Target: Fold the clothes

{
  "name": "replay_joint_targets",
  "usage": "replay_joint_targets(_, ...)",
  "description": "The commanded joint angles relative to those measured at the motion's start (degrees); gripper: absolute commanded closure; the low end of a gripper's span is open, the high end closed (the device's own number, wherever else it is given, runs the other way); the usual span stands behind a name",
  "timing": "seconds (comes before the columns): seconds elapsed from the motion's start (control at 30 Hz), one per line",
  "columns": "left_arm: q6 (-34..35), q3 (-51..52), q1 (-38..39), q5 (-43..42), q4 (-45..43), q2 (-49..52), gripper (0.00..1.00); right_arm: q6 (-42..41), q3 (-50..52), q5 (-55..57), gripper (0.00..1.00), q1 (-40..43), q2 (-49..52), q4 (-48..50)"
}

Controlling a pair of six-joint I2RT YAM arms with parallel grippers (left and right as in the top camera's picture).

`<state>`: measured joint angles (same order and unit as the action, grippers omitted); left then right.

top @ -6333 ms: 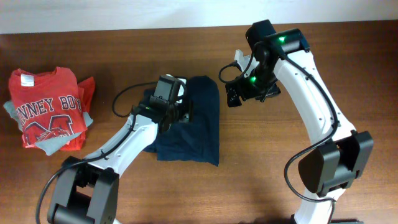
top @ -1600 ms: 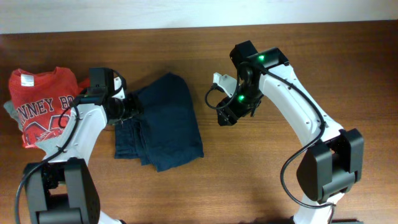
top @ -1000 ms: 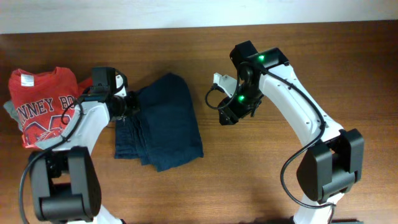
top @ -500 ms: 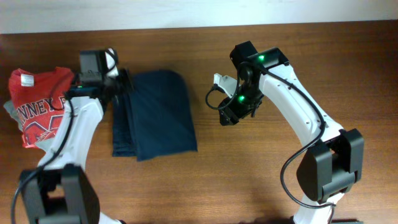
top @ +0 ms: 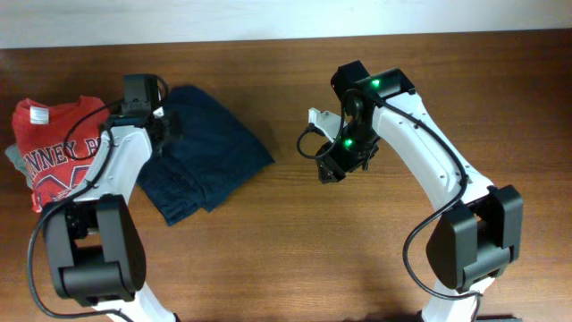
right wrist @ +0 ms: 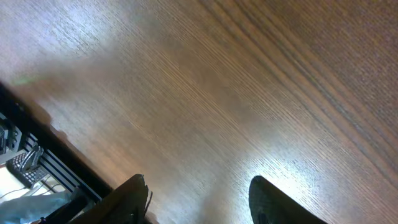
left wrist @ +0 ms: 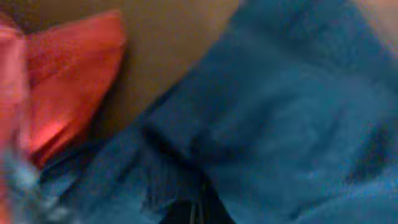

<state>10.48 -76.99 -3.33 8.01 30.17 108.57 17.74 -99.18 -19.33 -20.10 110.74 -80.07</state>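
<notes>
The clothes [top: 210, 148] are a dark navy garment lying folded and skewed on the wooden table [top: 295, 250], left of centre. My left gripper [top: 170, 127] is at its back-left edge, shut on the fabric. The left wrist view is blurred: blue cloth [left wrist: 280, 112] fills it and my gripper [left wrist: 194, 214] pokes in dark and closed at the bottom. My right gripper [top: 329, 170] hovers over bare wood to the right of the garment, apart from it. In the right wrist view it [right wrist: 202, 202] is open, with nothing between its fingers [right wrist: 134, 199].
A red T-shirt [top: 67, 152] with white lettering lies on a grey garment [top: 12, 159] at the far left, close to my left arm. It shows as a red patch [left wrist: 62, 93] in the left wrist view. The table's edge [right wrist: 37, 149] runs well away from my right gripper.
My left gripper has pulled the navy garment toward the back left and turned it, so it now lies at a slant. The right arm has shifted a little and come lower.
</notes>
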Motion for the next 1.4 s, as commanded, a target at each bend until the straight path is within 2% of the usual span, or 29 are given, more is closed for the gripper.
replay_joint_targets(0.0,-0.96,0.02,-1.55,8.66,3.78,-0.52,0.99,-0.26,-0.39,0.55,0.42,0.26,-0.35,0.31)
replay_joint_targets(0.13,-0.94,0.02,-3.15,10.25,5.44,-0.52,0.98,-0.26,-0.37,0.55,0.42,0.26,-0.35,0.55)
replay_joint_targets(0.27,-0.72,0.02,-3.58,10.19,6.60,-0.52,0.92,-0.26,-0.37,0.52,0.42,0.26,-0.35,0.59)
replay_joint_targets(0.4,-0.74,0.00,-3.58,6.12,6.82,-0.55,0.91,-0.26,-0.37,0.55,0.42,0.26,-0.35,1.27)
replay_joint_targets(0.53,-0.74,0.00,-3.65,7.08,7.65,-0.55,0.87,-0.31,-0.37,0.48,0.41,0.26,-0.35,3.04)
replay_joint_targets(0.63,-0.74,0.00,-3.63,7.23,8.96,-0.55,0.86,-0.26,-0.37,-1.77,0.30,0.17,-0.33,6.49)
replay_joint_targets(0.9,-0.72,0.02,-3.58,7.23,10.43,-0.52,0.86,-1.66,-0.37,-14.97,0.29,-1.38,5.22,19.52)
replay_joint_targets(1.0,-0.72,0.02,-3.58,7.21,10.86,-0.52,0.86,-5.18,-0.37,-15.63,0.19,-2.89,8.96,24.68)
replay_joint_targets(1.13,-0.72,0.02,-3.58,6.78,11.13,-0.52,0.85,-5.90,-0.37,-20.98,0.05,-4.87,14.53,31.30)
replay_joint_targets(1.23,-0.74,0.02,-3.58,4.94,11.43,-0.52,0.80,-8.44,-0.37,-20.94,0.04,-5.14,16.94,34.86)
replay_joint_targets(1.37,-0.74,0.02,-3.58,4.63,12.04,-0.52,0.79,-12.79,-0.37,-21.00,0.04,-5.14,19.91,40.09)
